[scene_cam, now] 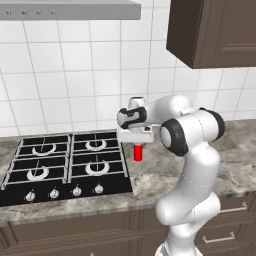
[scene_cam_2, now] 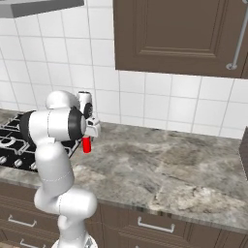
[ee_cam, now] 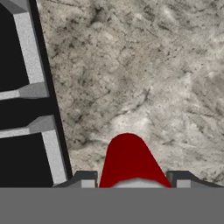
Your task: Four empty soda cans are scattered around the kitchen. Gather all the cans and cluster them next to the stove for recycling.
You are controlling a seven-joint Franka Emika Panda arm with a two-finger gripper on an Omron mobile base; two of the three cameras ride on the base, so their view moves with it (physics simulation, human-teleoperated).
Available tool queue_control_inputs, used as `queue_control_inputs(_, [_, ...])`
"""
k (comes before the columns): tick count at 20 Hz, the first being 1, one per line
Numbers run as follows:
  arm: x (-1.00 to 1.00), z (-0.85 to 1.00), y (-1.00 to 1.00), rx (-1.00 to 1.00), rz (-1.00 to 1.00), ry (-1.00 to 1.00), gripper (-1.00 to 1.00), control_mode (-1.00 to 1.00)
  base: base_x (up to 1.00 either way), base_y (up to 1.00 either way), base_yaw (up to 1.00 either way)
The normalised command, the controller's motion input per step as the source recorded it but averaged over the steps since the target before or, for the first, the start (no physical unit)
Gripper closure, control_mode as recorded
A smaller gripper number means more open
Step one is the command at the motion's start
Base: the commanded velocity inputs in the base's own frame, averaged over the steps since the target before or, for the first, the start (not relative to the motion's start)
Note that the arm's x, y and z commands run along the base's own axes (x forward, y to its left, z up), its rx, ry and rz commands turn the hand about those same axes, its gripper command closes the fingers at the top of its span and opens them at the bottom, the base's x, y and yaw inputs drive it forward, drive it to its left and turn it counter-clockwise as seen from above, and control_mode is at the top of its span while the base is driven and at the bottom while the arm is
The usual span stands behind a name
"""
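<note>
We've got the bright red can (scene_cam: 138, 152) clamped upright between our fingers (ee_cam: 85, 179), sitting just off the stove's (scene_cam: 65, 165) right edge over the grey bench (scene_cam_2: 160, 164).

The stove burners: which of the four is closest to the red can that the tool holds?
The front right burner, on the stove edge facing the bright red can. The tool holds that can beside this edge; the other three burners lie farther left or back.
</note>
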Motion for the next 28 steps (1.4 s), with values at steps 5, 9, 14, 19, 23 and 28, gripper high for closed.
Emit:
queue_control_inputs(5, [0.00,-0.41,0.00,0.00,-0.01,0.00,1.00,-1.00,0.00,0.00,0.00])
queue_control_inputs(9, [0.00,-0.04,0.00,0.00,0.00,0.00,1.00,-1.00,0.00,0.00,0.00])
queue_control_inputs(14, [0.00,0.00,0.00,0.00,0.00,0.00,-1.00,-1.00,0.00,0.00,0.00])
queue_control_inputs(19, [0.00,0.00,0.00,0.00,0.00,0.00,-1.00,-1.00,0.00,0.00,0.00])
queue_control_inputs(23, [0.00,0.00,0.00,0.00,0.00,0.00,-1.00,-1.00,0.00,0.00,0.00])
queue_control_inputs(28, [0.00,0.10,0.00,0.00,0.00,0.00,-1.00,-1.00,0.00,0.00,0.00])
